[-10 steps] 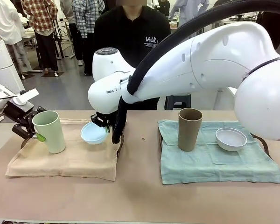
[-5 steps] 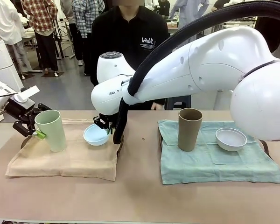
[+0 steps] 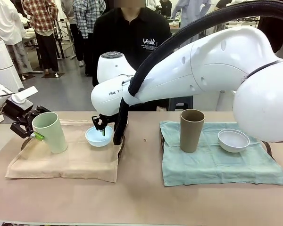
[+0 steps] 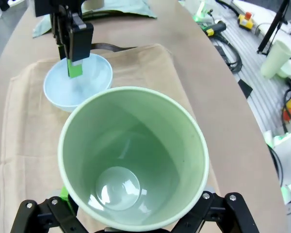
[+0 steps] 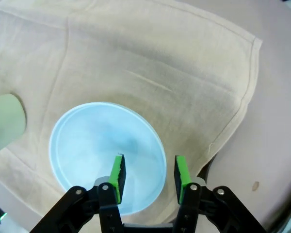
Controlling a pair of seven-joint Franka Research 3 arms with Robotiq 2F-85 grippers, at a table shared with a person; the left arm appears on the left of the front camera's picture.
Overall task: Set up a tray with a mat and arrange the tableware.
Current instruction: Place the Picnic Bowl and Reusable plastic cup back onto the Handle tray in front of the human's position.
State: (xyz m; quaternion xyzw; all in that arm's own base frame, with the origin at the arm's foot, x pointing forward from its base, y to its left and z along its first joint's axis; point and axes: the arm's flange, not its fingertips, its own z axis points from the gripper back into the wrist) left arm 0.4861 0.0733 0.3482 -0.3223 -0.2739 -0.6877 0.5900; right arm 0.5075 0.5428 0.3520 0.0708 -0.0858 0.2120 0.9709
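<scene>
Behind the table (image 3: 141, 197) people stand in a busy hall; on its left half a beige mat (image 3: 66, 157) covers a tray, on its right half a green mat (image 3: 217, 162) covers another; the tan tumbler (image 3: 192, 130) and white bowl (image 3: 233, 140) stand on the green mat, so that side looks done; the green tumbler (image 3: 50, 132) stands at the beige mat's left edge between the wide-open left gripper (image 4: 131, 216); the blue bowl (image 3: 99, 136) sits near its far right corner, the right gripper (image 5: 148, 177) partly open over the rim, gripping nothing; both arms must withdraw, I think.
</scene>
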